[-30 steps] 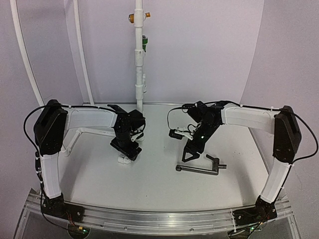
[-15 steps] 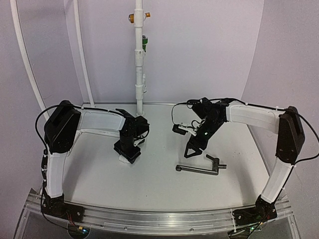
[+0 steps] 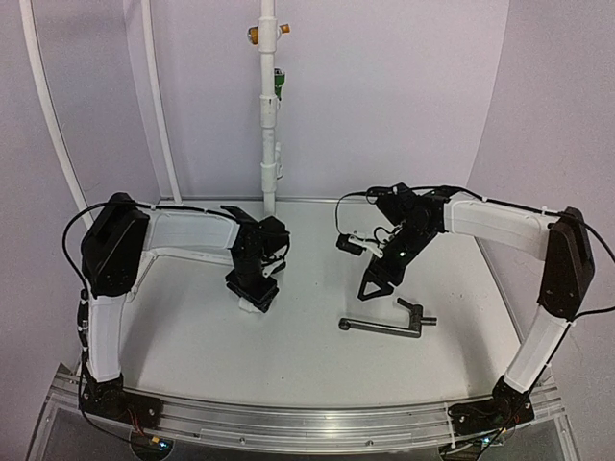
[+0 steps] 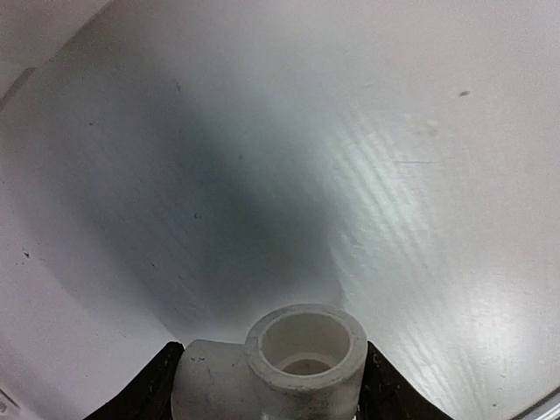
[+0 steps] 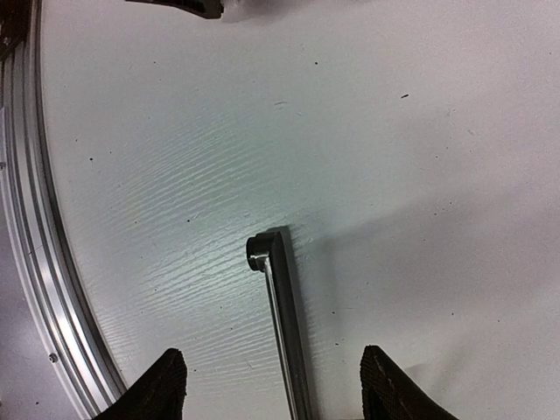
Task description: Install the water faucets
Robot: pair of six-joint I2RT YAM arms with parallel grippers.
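The water faucet (image 3: 384,327), a dark metal rod with a short crossbar end, lies flat on the white table right of centre. My right gripper (image 3: 377,285) hovers just behind it, open. In the right wrist view the faucet's stem (image 5: 284,324) runs up between the spread fingers (image 5: 166,385), touching neither. My left gripper (image 3: 258,296) points down at the table left of centre. It is shut on a white pipe elbow fitting (image 4: 297,363), whose open socket faces the camera, with black fingers (image 4: 153,389) pressed on both sides. Only a white edge of the fitting (image 3: 250,309) shows from above.
A tall white pipe (image 3: 269,125) rises at the back centre, with an orange valve (image 3: 255,35) near its top and a green fitting (image 3: 279,84) below. Two thin white curved tubes (image 3: 48,115) stand at the back left. An aluminium rail (image 3: 307,423) borders the near edge.
My left gripper has closed onto the white fitting and shifted slightly right. The right gripper has drifted a little back and right, still open. The faucet has not moved.
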